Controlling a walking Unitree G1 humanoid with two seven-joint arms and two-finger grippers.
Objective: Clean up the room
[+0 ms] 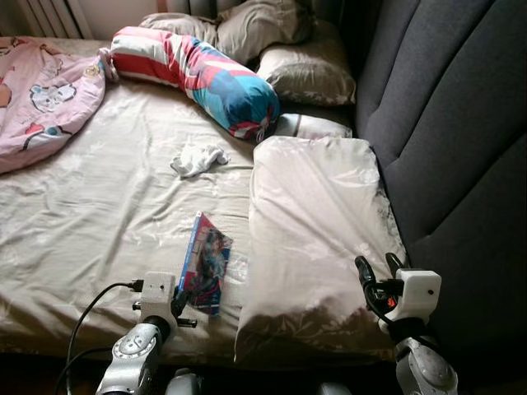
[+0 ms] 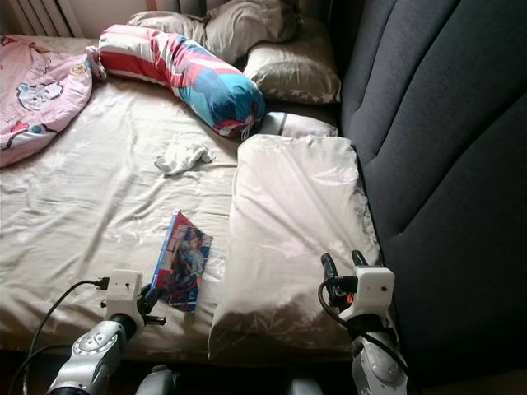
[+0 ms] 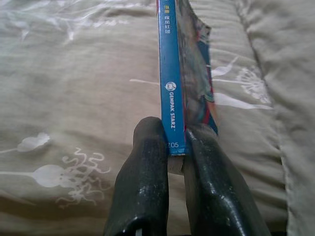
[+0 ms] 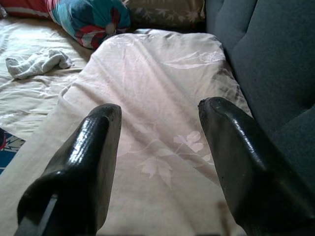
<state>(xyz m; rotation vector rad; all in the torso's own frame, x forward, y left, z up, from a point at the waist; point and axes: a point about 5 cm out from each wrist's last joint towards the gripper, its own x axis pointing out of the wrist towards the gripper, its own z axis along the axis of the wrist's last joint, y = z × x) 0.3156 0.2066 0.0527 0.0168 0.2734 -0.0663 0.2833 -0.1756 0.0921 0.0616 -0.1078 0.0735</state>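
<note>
A comic book (image 1: 206, 262) with a blue spine (image 3: 171, 73) is held up over the beige bedsheet (image 1: 107, 206) near the bed's front edge. My left gripper (image 3: 176, 147) is at the book's near end, its two black fingers shut on the spine. It also shows low in the left eye view, where the left gripper (image 1: 183, 303) touches the book's near corner. My right gripper (image 1: 377, 267) hovers open over the near end of a large beige pillow (image 1: 317, 239), nothing between its fingers (image 4: 93, 142). A small crumpled white cloth (image 1: 198, 160) lies mid-bed.
A striped red, white and blue bolster (image 1: 198, 72) lies across the back of the bed, with beige pillows (image 1: 305, 72) behind it. A pink printed blanket (image 1: 41, 95) is bunched at the far left. A dark grey padded headboard (image 1: 445, 123) walls the right side.
</note>
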